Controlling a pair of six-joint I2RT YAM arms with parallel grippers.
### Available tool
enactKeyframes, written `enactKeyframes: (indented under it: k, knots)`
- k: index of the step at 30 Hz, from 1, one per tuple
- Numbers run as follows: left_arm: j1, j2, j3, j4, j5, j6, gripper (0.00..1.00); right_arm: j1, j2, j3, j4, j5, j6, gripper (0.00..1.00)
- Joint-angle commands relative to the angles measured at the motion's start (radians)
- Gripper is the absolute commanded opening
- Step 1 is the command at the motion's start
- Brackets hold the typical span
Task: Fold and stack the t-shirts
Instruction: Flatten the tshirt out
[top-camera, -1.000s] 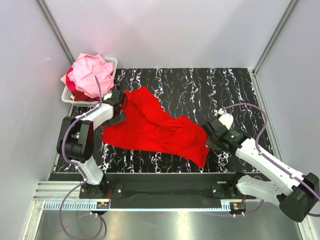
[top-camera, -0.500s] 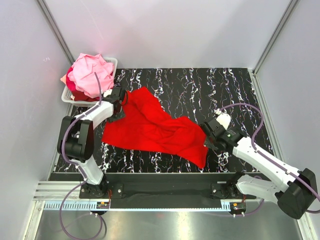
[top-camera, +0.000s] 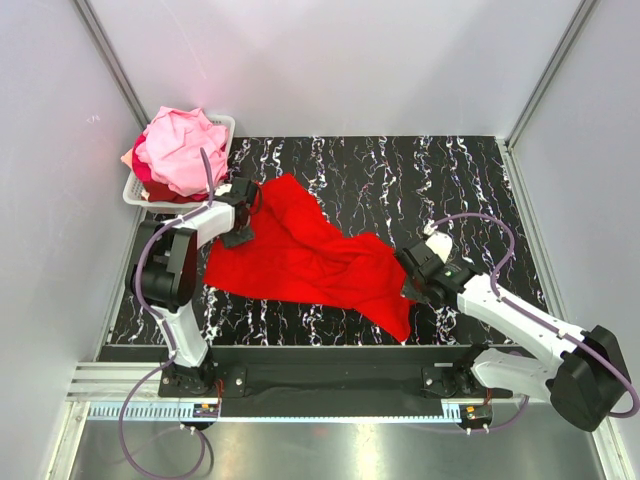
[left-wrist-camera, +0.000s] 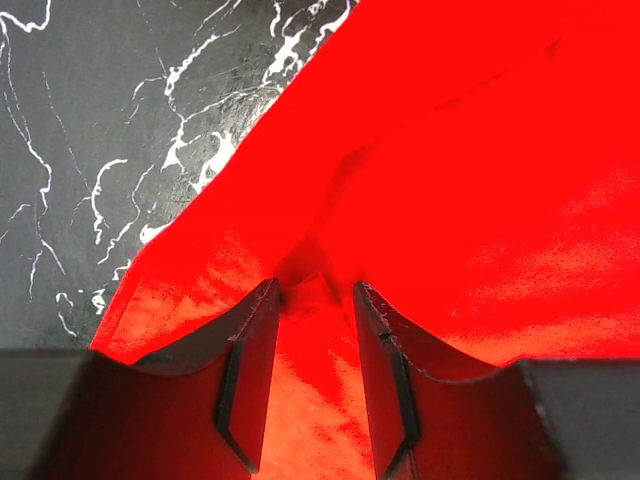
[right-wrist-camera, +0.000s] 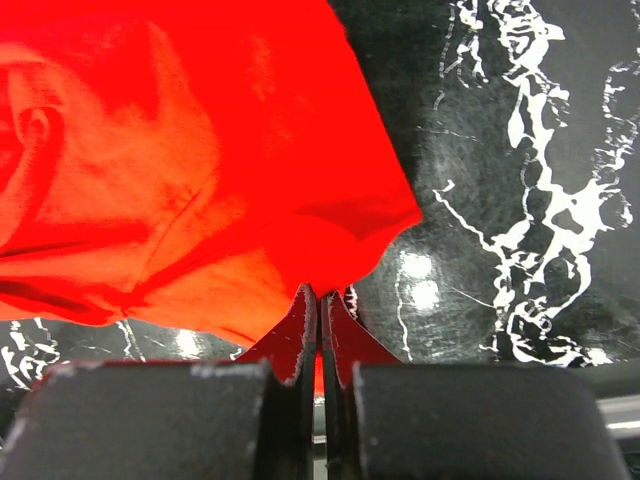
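Note:
The bright red t-shirt (top-camera: 300, 255) lies spread and wrinkled across the black marbled table (top-camera: 400, 170). My left gripper (top-camera: 243, 207) is at the shirt's upper left edge. In the left wrist view its jaws (left-wrist-camera: 315, 292) stand apart, pressed down on the red t-shirt (left-wrist-camera: 480, 180), with a small ridge of cloth bunched between the tips. My right gripper (top-camera: 408, 281) is at the shirt's lower right corner. In the right wrist view it (right-wrist-camera: 320, 296) is shut on the edge of the red t-shirt (right-wrist-camera: 180, 150).
A white slotted basket (top-camera: 131, 192) stands at the table's far left corner, heaped with pink and peach t-shirts (top-camera: 180, 145). Grey walls enclose the table on three sides. Bare marbled tabletop (top-camera: 470, 180) stretches right of the shirt.
My left jaws have narrowed over the shirt's upper left edge and the arm has folded closer in. The right gripper has slid slightly left with the shirt's corner.

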Motion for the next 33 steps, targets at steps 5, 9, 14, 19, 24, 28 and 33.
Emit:
enactKeyframes:
  k: [5,9,14,19,24,28,33]
  knots:
    - [-0.008,0.032,0.037,0.034,-0.026,0.007,0.40,-0.007,0.002,0.000,0.049,-0.012,0.000,0.00]
    - [-0.008,0.030,0.034,0.031,-0.024,0.007,0.31,-0.007,0.005,-0.001,0.054,-0.014,-0.003,0.00]
    - [-0.017,-0.020,0.050,-0.012,-0.044,0.011,0.18,-0.007,0.003,0.003,0.049,-0.012,-0.004,0.00]
    - [-0.031,-0.106,0.082,-0.087,-0.070,0.016,0.12,-0.007,-0.013,0.021,0.018,0.006,0.000,0.00]
    - [-0.044,-0.194,0.087,-0.136,-0.086,0.017,0.14,-0.007,-0.046,0.062,-0.043,0.034,0.002,0.00]
    - [-0.052,-0.258,0.073,-0.170,-0.086,0.016,0.14,-0.007,-0.081,0.091,-0.083,0.043,0.008,0.00]
    - [-0.055,-0.304,-0.002,-0.152,-0.066,0.021,0.24,-0.007,-0.115,0.107,-0.113,0.035,0.020,0.00]
